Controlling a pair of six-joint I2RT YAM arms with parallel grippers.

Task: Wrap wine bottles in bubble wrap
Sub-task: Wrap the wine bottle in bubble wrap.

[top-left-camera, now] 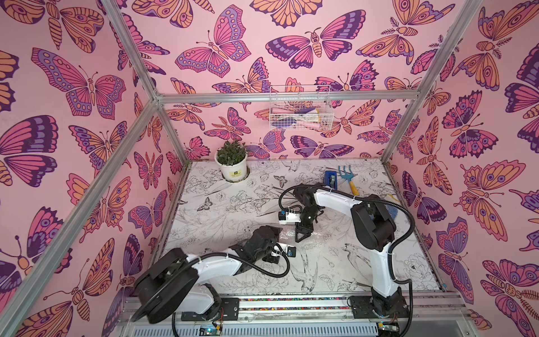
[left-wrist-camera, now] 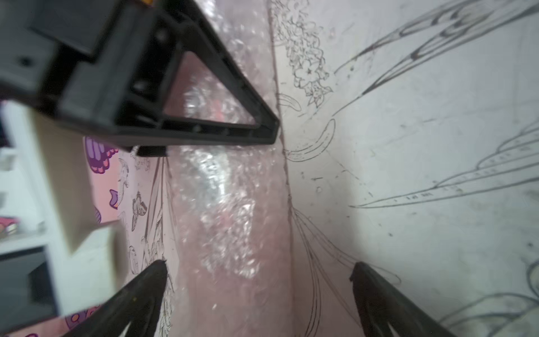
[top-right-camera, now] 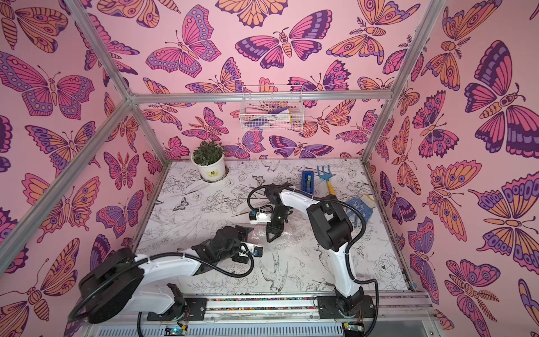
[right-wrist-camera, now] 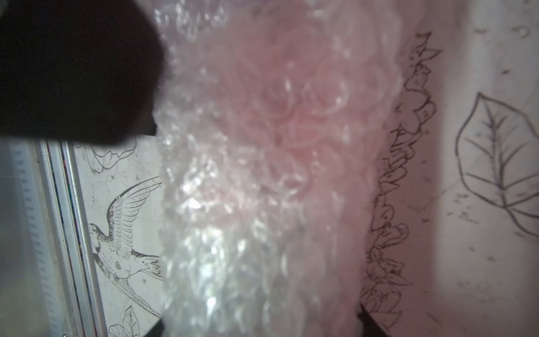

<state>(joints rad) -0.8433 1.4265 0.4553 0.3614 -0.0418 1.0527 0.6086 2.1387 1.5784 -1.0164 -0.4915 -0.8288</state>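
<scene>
Progress: bubble wrap (left-wrist-camera: 227, 186) is already rolled into a tube, lying mid-table; probably a late stage.
Remaining: no tape seen on the roll; sealing likely not yet done.
Left gripper (left-wrist-camera: 258, 267): spread wide, straddling the tube, no clear contact.
Right gripper (right-wrist-camera: 262, 318): half-closed, fingers pressing both sides of the tube.
Wrist views only: a reddish blur shows through the film.
Top views only: blue tape dispenser (top-left-camera: 331, 178) at the far side, well apart from the roll, which is barely visible there.
</scene>
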